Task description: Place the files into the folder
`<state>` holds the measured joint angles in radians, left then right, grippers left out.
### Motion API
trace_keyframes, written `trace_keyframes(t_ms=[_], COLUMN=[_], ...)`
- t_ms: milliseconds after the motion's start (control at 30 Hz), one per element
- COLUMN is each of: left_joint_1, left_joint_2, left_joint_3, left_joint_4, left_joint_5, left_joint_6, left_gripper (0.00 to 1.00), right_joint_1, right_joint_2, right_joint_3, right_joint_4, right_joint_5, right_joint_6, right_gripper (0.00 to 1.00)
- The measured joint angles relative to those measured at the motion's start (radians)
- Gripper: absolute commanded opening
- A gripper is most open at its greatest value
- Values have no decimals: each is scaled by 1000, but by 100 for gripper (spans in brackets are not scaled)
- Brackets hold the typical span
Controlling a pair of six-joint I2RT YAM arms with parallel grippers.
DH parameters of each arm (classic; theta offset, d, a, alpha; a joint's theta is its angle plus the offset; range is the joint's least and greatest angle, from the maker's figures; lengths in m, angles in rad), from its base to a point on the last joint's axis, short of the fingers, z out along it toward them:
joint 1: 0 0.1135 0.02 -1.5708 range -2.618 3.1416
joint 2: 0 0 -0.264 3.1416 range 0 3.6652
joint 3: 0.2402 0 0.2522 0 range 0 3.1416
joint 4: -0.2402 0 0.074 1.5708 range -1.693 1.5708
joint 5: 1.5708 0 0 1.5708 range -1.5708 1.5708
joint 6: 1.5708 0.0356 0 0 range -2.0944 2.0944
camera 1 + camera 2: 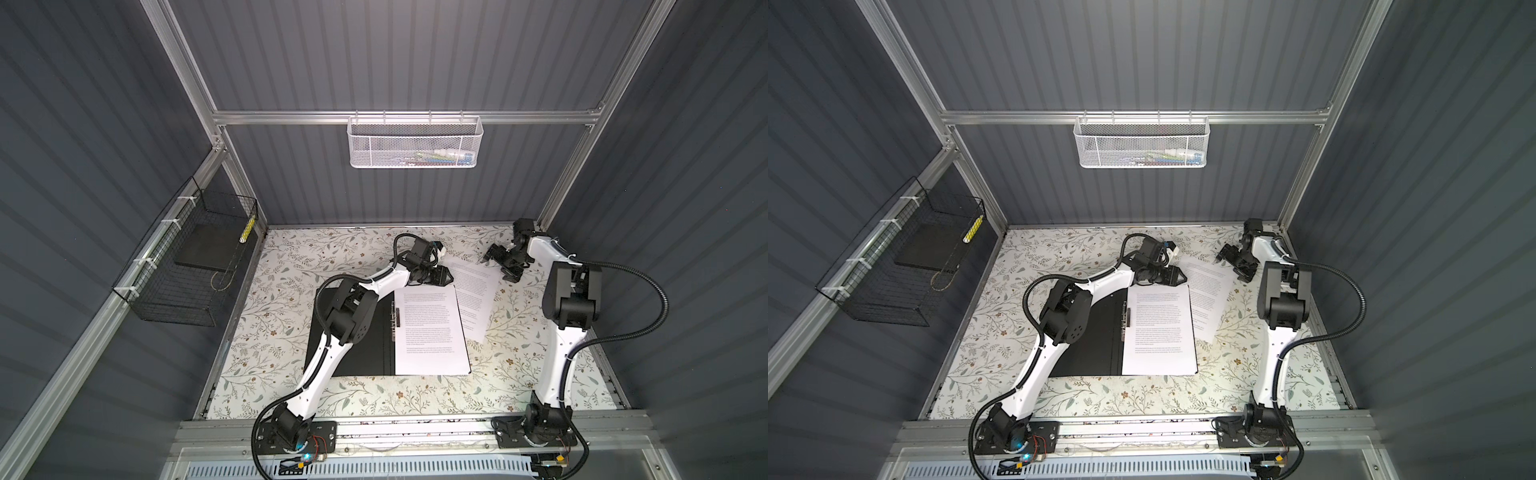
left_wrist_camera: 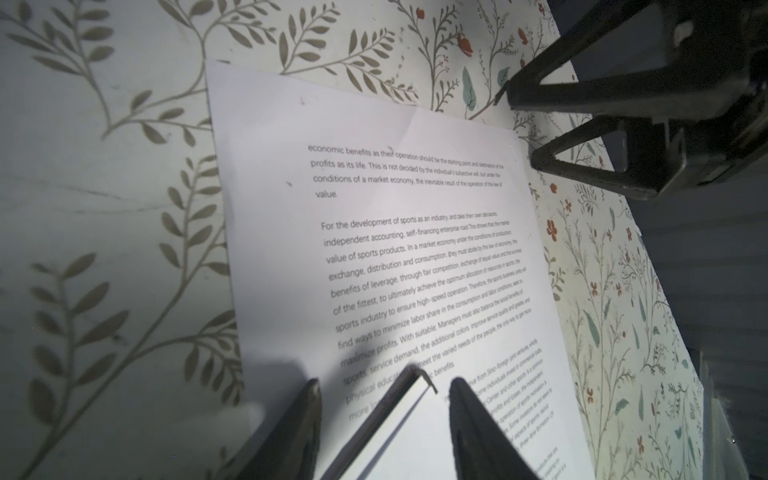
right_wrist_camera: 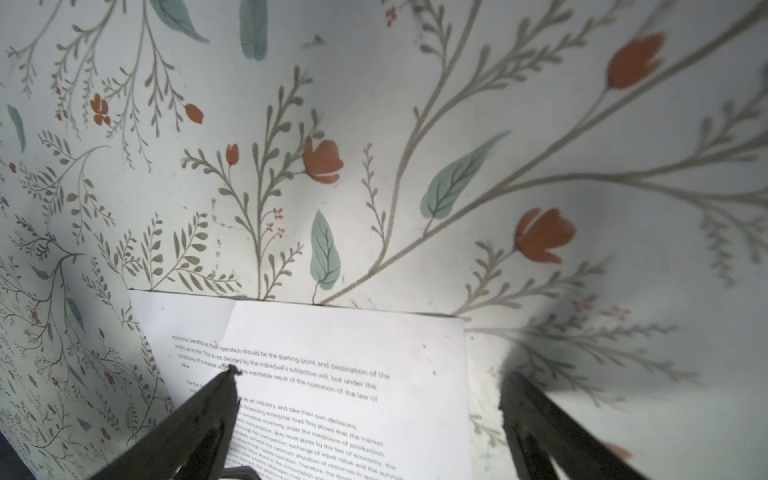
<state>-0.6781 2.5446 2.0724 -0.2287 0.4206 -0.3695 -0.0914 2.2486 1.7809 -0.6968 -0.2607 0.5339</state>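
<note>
Left gripper (image 1: pixel 449 276) first: its two fingers (image 2: pixel 469 428) stand partly apart, and I see them pinching nothing. It sits low at the far right corner of the folder (image 1: pixel 365 345), and in the left wrist view that corner shows in the gap between the fingers. The folder lies open and flat in the middle of the table, black inside up, with a metal clip (image 1: pixel 395 320) along its spine. The sheet on the folder (image 1: pixel 428 332), a white page full of small black words, covers the right half, with its left edge right by the clip. I cannot tell if the clip holds it. The loose sheet (image 1: pixel 476 291) lies tilted on the table just to the right, and part of it is hidden under the folder's right edge. Right gripper (image 1: pixel 496 266) is wide open and holds nothing. It hangs over the far end of the loose sheet. In the right wrist view one finger is over the page and the other is over the bare table beside it. The table (image 1: pixel 282 299) has a cover with leaves and little red flowers. A black wire basket (image 1: pixel 166 299) hangs on the left wall with a dark flat slab (image 1: pixel 208 249) in it. A white mesh basket (image 1: pixel 413 143) hangs on the back rail.
</note>
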Motion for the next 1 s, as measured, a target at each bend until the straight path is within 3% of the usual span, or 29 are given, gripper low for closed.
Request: trace_keyframes(t_ms=[767, 1000], left_joint_1=[6, 10], left_joint_2=[-2, -19], left_joint_3=[-14, -49], left_joint_4=[14, 25], left_joint_5=[45, 60], left_joint_6=[-13, -12], left_gripper=[51, 51], right_joint_1=[95, 123], right_joint_2=[-1, -91], right_joint_3=[10, -137], right_joint_4=[-95, -53], right_joint_5=[47, 18], right_joint_6=[9, 42], right_gripper=[99, 99])
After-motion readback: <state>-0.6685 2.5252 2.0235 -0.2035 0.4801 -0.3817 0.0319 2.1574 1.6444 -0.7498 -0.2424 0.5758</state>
